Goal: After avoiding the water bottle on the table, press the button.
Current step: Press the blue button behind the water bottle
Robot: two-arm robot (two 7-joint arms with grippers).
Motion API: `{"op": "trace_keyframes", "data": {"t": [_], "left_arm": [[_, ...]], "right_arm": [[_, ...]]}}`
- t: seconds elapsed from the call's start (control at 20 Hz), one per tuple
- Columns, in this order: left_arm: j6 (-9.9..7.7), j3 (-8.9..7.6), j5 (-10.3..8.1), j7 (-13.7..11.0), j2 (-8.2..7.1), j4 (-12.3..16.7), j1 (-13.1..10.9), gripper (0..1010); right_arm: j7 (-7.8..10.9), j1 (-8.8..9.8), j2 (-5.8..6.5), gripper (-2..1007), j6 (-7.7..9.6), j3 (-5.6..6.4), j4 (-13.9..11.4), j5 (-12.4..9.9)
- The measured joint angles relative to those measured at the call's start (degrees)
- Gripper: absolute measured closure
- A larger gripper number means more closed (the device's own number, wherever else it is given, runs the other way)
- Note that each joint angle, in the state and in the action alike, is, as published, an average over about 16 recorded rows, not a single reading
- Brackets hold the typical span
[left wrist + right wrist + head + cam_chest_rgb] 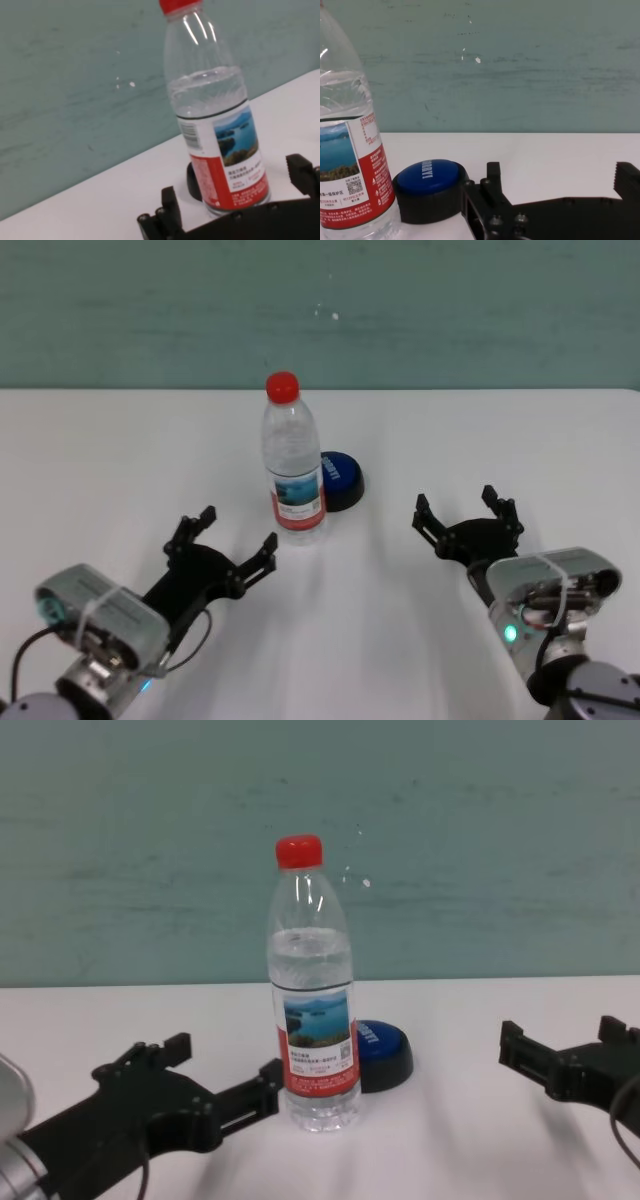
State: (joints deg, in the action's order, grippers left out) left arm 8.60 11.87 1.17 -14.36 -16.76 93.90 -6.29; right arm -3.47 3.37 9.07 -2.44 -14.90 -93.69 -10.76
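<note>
The water bottle point(293, 458) stands upright mid-table, clear with a red cap and a lake label; it also shows in the chest view point(313, 1010), the left wrist view point(215, 115) and the right wrist view point(347, 150). The blue button point(340, 480) on its black base sits just behind and right of the bottle, half hidden by it in the chest view point(384, 1054); it also shows in the right wrist view point(430, 187). My left gripper point(222, 537) is open, near and left of the bottle. My right gripper point(467, 510) is open, right of the button.
The white table point(110, 460) runs wide to both sides. A teal wall point(450, 310) rises behind its far edge. Nothing else stands on the tabletop.
</note>
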Motion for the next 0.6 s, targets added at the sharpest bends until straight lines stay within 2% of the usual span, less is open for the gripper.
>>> {"op": "trace_keyframes", "data": {"t": [0.25, 0.6], "left_arm": [[0.75, 0.91, 0.79, -0.4, -0.45, -1.2, 1.2, 10], [0.77, 1.37, 1.59, -0.2, -0.89, -1.2, 1.4, 10]], "right_arm": [[0.0, 0.0, 0.0, 1, 0.0, 0.0, 0.0, 0.0], [0.0, 0.0, 0.0, 1, 0.0, 0.0, 0.0, 0.0]]}}
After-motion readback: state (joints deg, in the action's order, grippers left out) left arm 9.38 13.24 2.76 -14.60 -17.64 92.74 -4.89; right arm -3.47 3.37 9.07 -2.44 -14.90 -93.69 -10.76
